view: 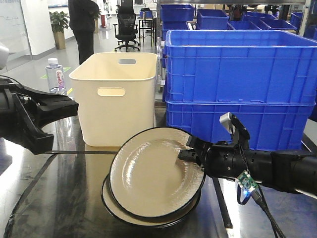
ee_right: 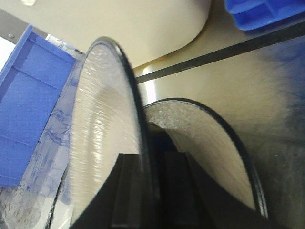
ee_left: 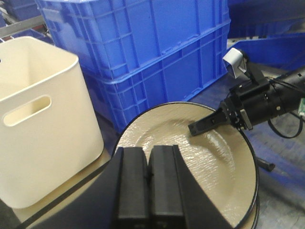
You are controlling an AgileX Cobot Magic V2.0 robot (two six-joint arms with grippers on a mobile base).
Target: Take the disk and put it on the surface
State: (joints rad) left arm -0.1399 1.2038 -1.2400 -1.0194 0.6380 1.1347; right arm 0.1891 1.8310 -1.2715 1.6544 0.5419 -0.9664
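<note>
Over the dark surface (view: 44,198), lower centre, the right gripper (view: 187,154) clamps a tilted disk (view: 148,173) by its rim. The left gripper (ee_left: 148,175) is closed and empty.

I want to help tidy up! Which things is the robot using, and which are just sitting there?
Using: tilted plate, right gripper pinching its rim, dark tabletop.
Just there: second plate underneath, cream bin, blue crates, water bottle, left gripper.
</note>
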